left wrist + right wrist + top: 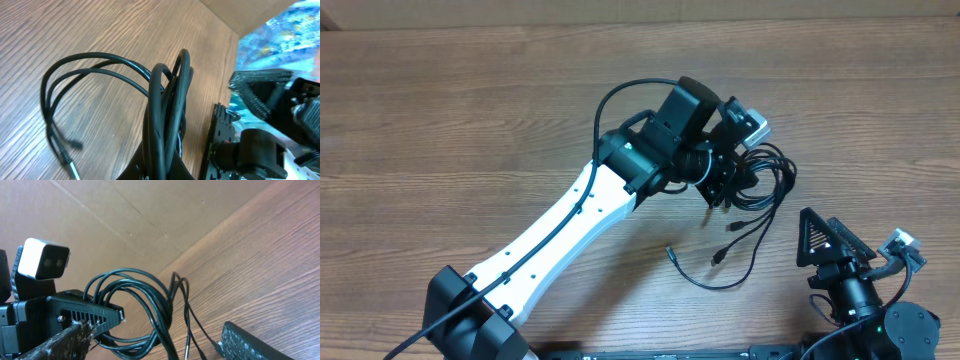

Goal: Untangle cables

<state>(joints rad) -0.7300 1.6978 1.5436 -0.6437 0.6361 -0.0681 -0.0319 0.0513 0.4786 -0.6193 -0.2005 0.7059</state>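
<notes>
Left wrist view first: my left jaws are clamped on a bunch of thin black flexible cables. The strands rise straight out of the grip, then arch over and down toward the wood-grain desk. Right wrist view now: my right jaws stand wide open, holding nothing and facing that bundle from the near edge. Overhead, the tangle hangs around my left jaws, right of centre. Loose tails run toward me and end in small plug tips that hang above the desk between my two arms.

Handling, as I judge it: these are light and limp, but with enough stiffness to hold a loop. The sheath looks smooth, so a strand may slide through a loose grip, and each loop will drag its neighbours along. My best hold looks to be a single tail just behind a plug tip, where it hangs apart from the knot.

Any writing? The small white camera box above my left jaws shows no logo I can read. Nor does the blurred blue patch.
</notes>
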